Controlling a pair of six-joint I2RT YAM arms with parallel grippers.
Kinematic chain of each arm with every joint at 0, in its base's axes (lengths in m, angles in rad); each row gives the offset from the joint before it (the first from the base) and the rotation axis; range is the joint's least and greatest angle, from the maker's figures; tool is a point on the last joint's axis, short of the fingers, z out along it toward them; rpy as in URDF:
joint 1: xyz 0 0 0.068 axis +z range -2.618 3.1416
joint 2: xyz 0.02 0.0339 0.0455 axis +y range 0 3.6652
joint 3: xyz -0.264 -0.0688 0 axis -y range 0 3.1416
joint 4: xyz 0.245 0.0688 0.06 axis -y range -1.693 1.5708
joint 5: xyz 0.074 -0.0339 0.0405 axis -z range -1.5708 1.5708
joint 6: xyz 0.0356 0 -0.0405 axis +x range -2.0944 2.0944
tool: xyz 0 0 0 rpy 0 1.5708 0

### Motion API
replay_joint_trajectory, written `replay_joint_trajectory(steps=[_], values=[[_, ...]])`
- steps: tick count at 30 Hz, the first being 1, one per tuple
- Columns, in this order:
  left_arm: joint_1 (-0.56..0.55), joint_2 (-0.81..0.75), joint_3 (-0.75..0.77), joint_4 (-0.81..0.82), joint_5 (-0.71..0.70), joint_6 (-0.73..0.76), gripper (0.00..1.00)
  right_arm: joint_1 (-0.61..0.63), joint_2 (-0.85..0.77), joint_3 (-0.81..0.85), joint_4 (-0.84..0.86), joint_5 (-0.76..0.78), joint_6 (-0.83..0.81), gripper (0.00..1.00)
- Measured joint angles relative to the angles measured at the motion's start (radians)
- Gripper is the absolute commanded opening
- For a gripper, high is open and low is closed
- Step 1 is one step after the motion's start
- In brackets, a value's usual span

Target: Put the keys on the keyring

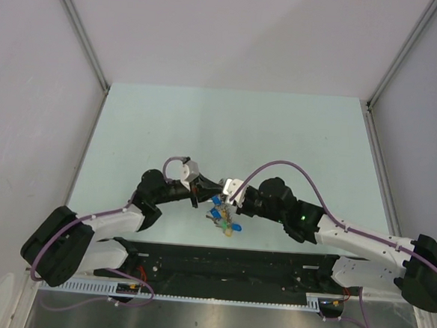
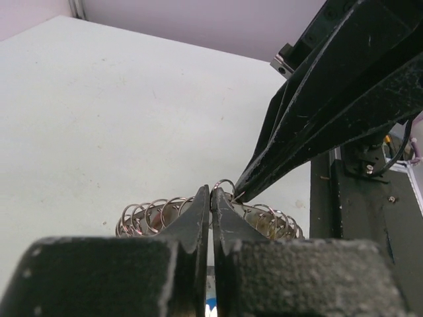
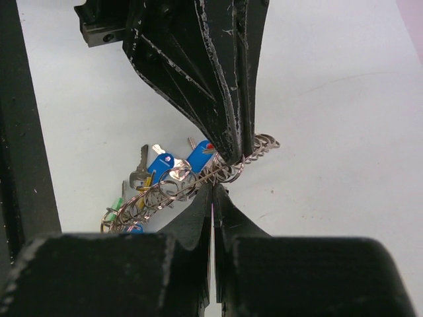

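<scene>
Big risk now: both grippers pinch the same thin keyring (image 3: 173, 187) very close together. If one pulls or twists w/o the other, the wire could slip out & the whole bunch drops, or the ring bends. The keys (image 3: 160, 165) are packed tight & tangled (blue ones, a green one, silver ones), so I think a new key could snag on them instead of sliding on. The fingertips nearly touch too, so they might bump each other. The keyring is over the middle of the table (image 1: 228, 127), toward the front edge, right at the 2 tips. Can't tell if the bunch hangs free or rests on the top. L gripper (image 2: 211, 193) is shut tight on the ring's loops, fingers pressed together. R gripper (image 3: 213, 193) is shut too, w/ the wire caught at its tips. Both arms reach in from the sides & meet nose to nose, L tips about level, R tips tilted down.
</scene>
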Motion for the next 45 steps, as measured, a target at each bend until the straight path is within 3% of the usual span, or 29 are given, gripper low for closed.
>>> replay_joint_trajectory(steps=[3, 8, 13, 17, 21, 30, 36, 39, 45], values=[[0.0, 0.0, -0.003, 0.017, -0.015, 0.002, 0.37, -0.004, 0.0, 0.0, 0.007, -0.003, -0.008, 0.0], [0.014, -0.024, -0.003, 0.048, -0.079, 0.0, 0.46, -0.029, 0.0, 0.002, -0.015, -0.028, -0.034, 0.0], [0.025, -0.09, -0.008, 0.05, -0.16, -0.001, 0.67, -0.056, 0.0, 0.034, -0.057, -0.048, -0.06, 0.0], [0.025, -0.158, -0.006, -0.02, -0.254, -0.008, 0.8, -0.098, 0.0, 0.063, -0.091, -0.062, -0.07, 0.0], [0.025, -0.243, 0.004, -0.129, -0.4, -0.032, 1.0, -0.167, 0.023, 0.134, -0.13, -0.067, -0.077, 0.0], [0.028, -0.426, 0.168, -0.543, -0.776, -0.115, 1.0, -0.45, 0.197, 0.365, -0.09, -0.026, -0.085, 0.0], [0.031, -0.521, 0.301, -0.832, -0.916, -0.129, 1.0, -0.563, 0.27, 0.382, -0.044, 0.042, 0.014, 0.0], [0.032, -0.579, 0.34, -0.953, -0.962, -0.126, 1.0, -0.571, 0.298, 0.351, -0.034, 0.09, 0.094, 0.0], [0.032, -0.727, 0.344, -1.154, -1.002, -0.099, 1.0, -0.557, 0.287, 0.111, 0.015, 0.146, 0.283, 0.01]])
